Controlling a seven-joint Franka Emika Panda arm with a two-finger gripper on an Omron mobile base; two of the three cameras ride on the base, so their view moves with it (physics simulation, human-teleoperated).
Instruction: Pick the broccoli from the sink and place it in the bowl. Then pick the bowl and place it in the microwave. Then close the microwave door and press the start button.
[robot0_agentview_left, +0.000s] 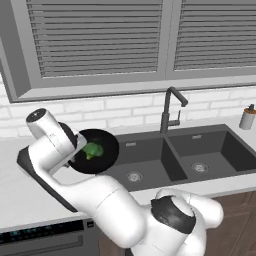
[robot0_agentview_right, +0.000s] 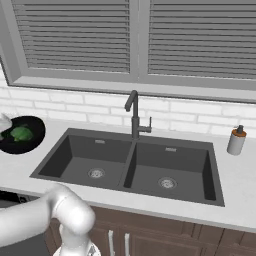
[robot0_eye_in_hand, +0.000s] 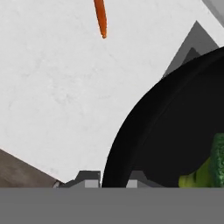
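Note:
The glossy black bowl (robot0_agentview_left: 107, 156) (robot0_agentview_right: 33, 142) (robot0_eye_in_hand: 175, 131) hangs over the white counter (robot0_eye_in_hand: 52, 96), left of the dark double sink (robot0_agentview_left: 150, 156) (robot0_agentview_right: 75, 150). Inside it lies the green broccoli (robot0_agentview_left: 93, 150) (robot0_agentview_right: 21, 133) (robot0_eye_in_hand: 216, 162). My gripper (robot0_eye_in_hand: 113, 178) is shut on the bowl's near rim, one fingertip on each side of the wall. In the left base view the white hand covers the bowl's left edge. The microwave and its door are out of view.
A black gooseneck faucet (robot0_agentview_left: 167, 112) (robot0_agentview_right: 134, 115) stands behind the sink's divider. A soap dispenser (robot0_agentview_left: 247, 117) (robot0_agentview_right: 236, 140) sits on the counter at the far right. A carrot (robot0_eye_in_hand: 100, 17) lies on the counter beyond the bowl. A shuttered window runs along the back wall.

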